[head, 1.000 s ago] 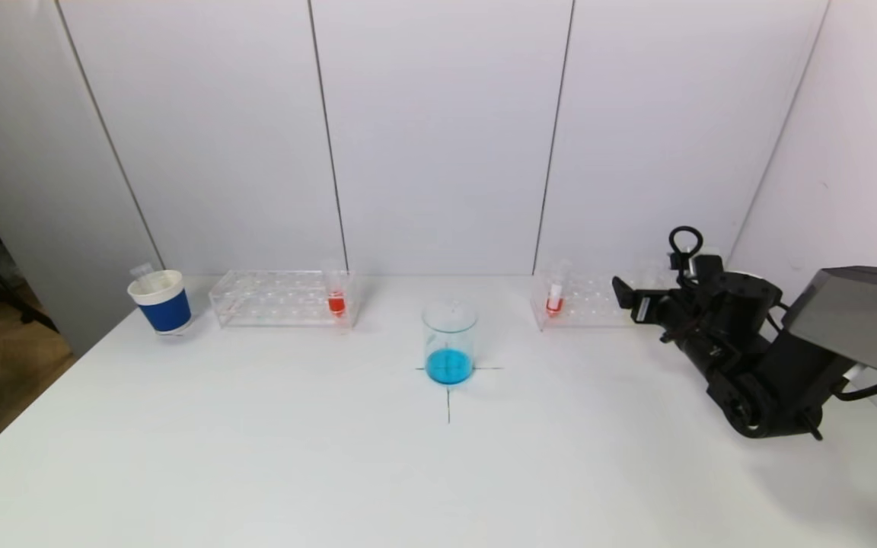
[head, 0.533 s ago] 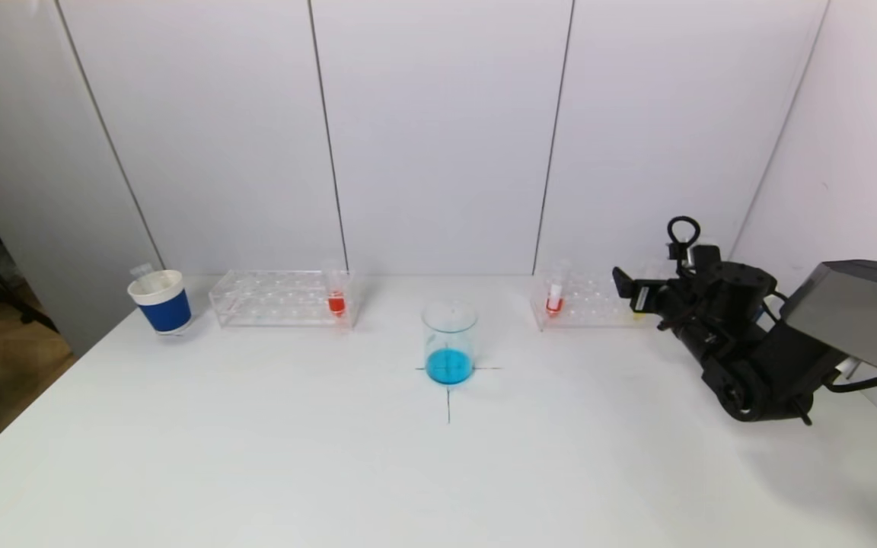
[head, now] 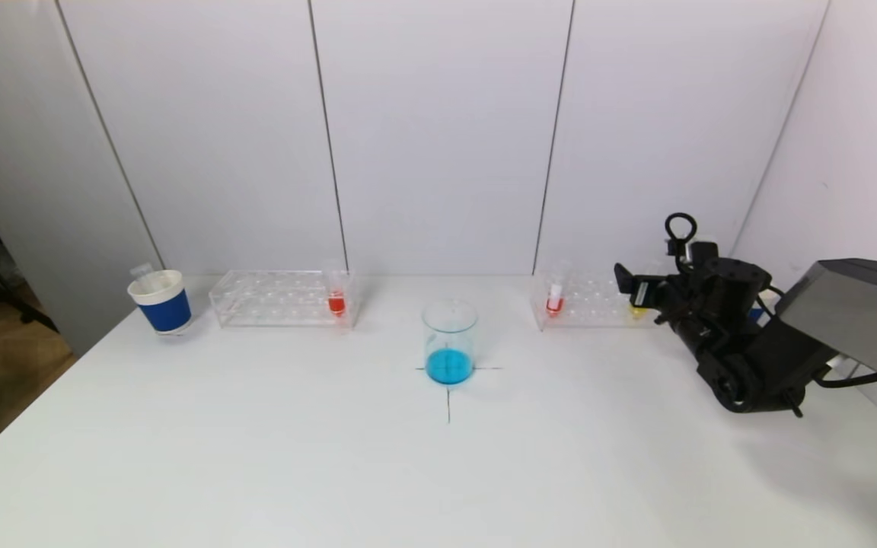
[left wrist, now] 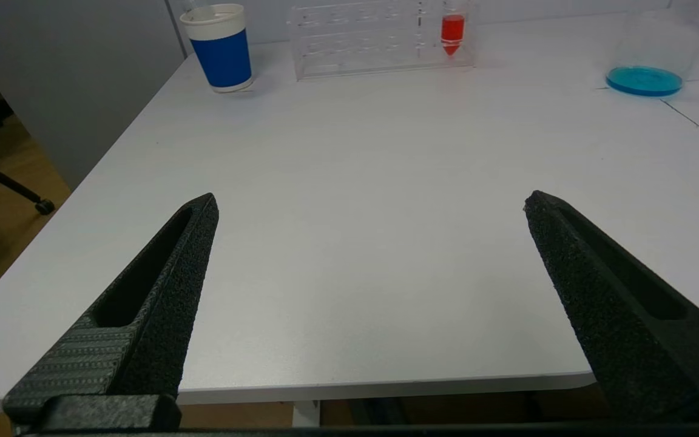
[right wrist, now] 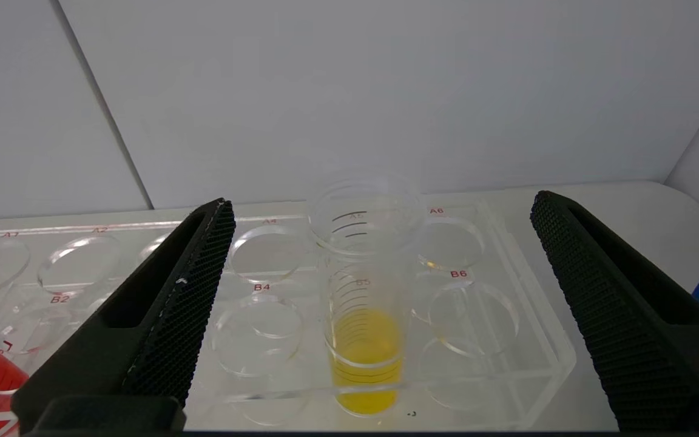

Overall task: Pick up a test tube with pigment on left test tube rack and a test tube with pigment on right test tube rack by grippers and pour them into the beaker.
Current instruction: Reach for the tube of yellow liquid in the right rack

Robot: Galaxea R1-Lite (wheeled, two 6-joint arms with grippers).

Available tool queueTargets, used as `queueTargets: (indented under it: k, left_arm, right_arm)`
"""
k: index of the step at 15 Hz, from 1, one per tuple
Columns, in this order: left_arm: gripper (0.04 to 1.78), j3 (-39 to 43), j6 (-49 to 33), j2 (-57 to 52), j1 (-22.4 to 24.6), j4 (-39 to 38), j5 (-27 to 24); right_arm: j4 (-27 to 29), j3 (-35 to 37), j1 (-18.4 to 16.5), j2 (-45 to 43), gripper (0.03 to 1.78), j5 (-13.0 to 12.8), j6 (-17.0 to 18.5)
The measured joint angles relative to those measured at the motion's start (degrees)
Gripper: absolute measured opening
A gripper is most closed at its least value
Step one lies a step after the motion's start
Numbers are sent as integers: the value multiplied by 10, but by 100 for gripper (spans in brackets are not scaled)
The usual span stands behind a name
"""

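In the head view, a beaker (head: 450,342) with blue liquid at its bottom stands at the middle of the white tabletop (head: 332,457), on a drawn cross. The left test tube rack (head: 279,298) sits toward the back wall and holds a red-filled tube (head: 336,297) at its inner end. A blue-and-white paper cup (head: 161,302) stands just beyond the rack's outer end. The right test tube rack (head: 587,301) also sits at the back, with a red-tipped tube (head: 555,298) at its inner end. The right tool (head: 634,293) hangs at that rack's outer end, where a yellow spot, probably a tube's pigment, barely shows past it.

In the left wrist view, the left tool (left wrist: 371,203) is spread wide with nothing between its fingers, well above the tabletop near its front edge and well apart from the rack and red tube.

In the right wrist view, the right tool (right wrist: 383,203) is spread wide, its fingers on either side of a yellow-filled tube (right wrist: 364,303) standing upright in the rack, not touching it.
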State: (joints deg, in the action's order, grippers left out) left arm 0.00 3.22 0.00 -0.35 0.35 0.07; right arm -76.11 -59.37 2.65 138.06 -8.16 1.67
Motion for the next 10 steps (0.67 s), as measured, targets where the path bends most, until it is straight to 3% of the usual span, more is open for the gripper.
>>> queueTargets:
  k: [10]
  left_arm:
    - [176,0,0,0,0,0,0]
  right_arm:
    - [0,-10,1,15,177,-4,-6]
